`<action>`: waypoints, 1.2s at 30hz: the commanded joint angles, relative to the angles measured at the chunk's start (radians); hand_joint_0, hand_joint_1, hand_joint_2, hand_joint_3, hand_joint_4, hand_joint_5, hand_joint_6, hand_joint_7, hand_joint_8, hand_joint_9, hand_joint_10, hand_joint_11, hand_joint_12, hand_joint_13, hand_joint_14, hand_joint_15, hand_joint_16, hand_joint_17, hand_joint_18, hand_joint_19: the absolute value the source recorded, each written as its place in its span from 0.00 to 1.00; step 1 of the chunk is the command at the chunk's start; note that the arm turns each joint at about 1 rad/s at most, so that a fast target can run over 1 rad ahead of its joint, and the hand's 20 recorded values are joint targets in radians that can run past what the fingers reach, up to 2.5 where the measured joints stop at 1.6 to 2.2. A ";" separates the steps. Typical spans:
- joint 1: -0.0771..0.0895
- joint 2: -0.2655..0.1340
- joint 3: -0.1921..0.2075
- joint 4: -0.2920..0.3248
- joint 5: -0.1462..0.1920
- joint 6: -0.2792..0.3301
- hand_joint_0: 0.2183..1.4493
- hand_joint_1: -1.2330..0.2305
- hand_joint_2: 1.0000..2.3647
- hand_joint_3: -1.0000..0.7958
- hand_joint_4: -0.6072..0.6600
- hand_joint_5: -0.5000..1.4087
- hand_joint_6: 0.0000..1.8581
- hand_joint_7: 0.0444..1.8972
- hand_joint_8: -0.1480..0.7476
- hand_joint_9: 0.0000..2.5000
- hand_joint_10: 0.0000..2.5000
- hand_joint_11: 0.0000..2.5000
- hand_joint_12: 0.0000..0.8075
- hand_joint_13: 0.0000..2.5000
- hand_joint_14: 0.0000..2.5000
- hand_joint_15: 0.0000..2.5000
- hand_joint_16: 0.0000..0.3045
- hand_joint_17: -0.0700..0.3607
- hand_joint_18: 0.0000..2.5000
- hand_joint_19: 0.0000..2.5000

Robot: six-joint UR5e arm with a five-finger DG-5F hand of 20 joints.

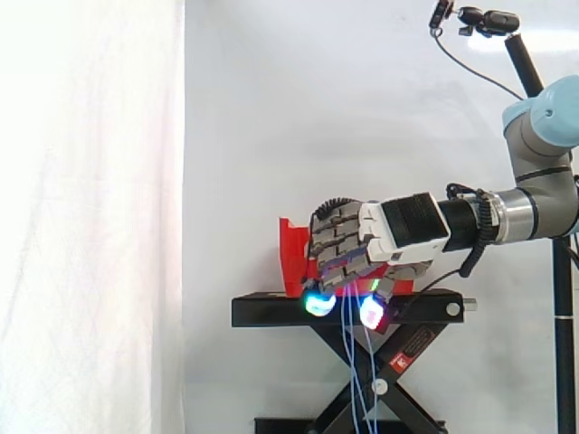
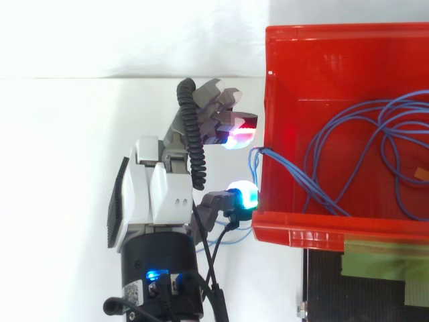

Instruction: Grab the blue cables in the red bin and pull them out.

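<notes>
**Figure.** Extraction of the blue cables point(image 2: 301, 181) from the red bin point(image 2: 335, 228), grasp stage.

The bulk of the cables lies coiled on the bin's floor, toward the side away from the hand point(image 2: 161, 188). One bundle of strands climbs the bin's near wall, crosses its rim and drops outside. In the side view these strands point(image 1: 355, 362) hang straight down in front of the black stand point(image 1: 271, 312) that carries the bin point(image 1: 291, 253).

The hand point(image 1: 362, 240) is just outside that same wall, level with the rim and nearly horizontal. The draped strands pass through it. It has not closed on the strands but merely surrounds them.

Step in hand: securing the draped bundle at the bin's wall. Most of the cable is inside the bin, so the pull appears hardly begun.

The next move calls for a confirmed grip on the bundle. It should be followed by a steady draw away from the bin, long enough to bring the coils over the rim. A likely risk is that thin strands slip free, or that the coils snag and drag the bin along the stand.
</notes>
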 commanded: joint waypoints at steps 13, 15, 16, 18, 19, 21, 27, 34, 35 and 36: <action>-0.001 0.000 0.010 -0.004 -0.003 -0.010 0.41 0.17 0.00 0.00 0.53 0.68 0.01 0.35 0.43 0.35 0.01 0.32 0.42 0.27 0.01 0.19 0.16 0.41 0.19 0.18; -0.001 0.000 0.010 -0.004 -0.003 -0.010 0.41 0.17 0.00 0.00 0.53 0.69 0.01 0.37 0.43 0.35 0.01 0.32 0.42 0.27 0.01 0.19 0.16 0.41 0.19 0.18; -0.001 0.000 0.010 -0.004 -0.003 -0.010 0.41 0.17 0.00 0.00 0.53 0.69 0.01 0.37 0.43 0.35 0.01 0.32 0.42 0.27 0.01 0.19 0.16 0.41 0.19 0.18; -0.001 -0.001 0.010 -0.002 -0.003 -0.010 0.41 0.17 0.00 0.00 0.53 0.70 0.01 0.39 0.43 0.35 0.01 0.32 0.42 0.27 0.01 0.19 0.16 0.41 0.19 0.18; -0.001 -0.001 0.010 -0.002 -0.003 -0.010 0.41 0.17 0.00 0.00 0.53 0.70 0.01 0.39 0.43 0.35 0.01 0.32 0.42 0.27 0.01 0.19 0.16 0.41 0.20 0.18; -0.001 -0.001 0.010 -0.002 -0.003 -0.010 0.41 0.17 0.00 0.00 0.53 0.71 0.01 0.40 0.43 0.35 0.01 0.32 0.42 0.28 0.01 0.20 0.16 0.41 0.20 0.18; -0.001 -0.001 0.010 -0.001 -0.003 -0.010 0.41 0.17 0.00 0.00 0.55 0.70 0.01 0.36 0.43 0.35 0.01 0.32 0.42 0.28 0.01 0.20 0.16 0.41 0.20 0.18; 0.002 -0.001 0.010 0.014 -0.003 -0.010 0.41 0.17 0.00 0.00 0.56 0.68 0.01 0.31 0.43 0.35 0.01 0.31 0.42 0.28 0.01 0.20 0.16 0.41 0.20 0.18; 0.002 -0.001 0.010 0.016 -0.003 -0.010 0.41 0.17 0.00 0.00 0.56 0.68 0.01 0.30 0.43 0.35 0.01 0.32 0.42 0.28 0.01 0.19 0.16 0.41 0.20 0.18; 0.002 -0.001 0.010 0.019 -0.003 -0.010 0.41 0.17 0.00 0.00 0.57 0.67 0.01 0.30 0.43 0.35 0.01 0.32 0.42 0.28 0.01 0.19 0.16 0.41 0.20 0.18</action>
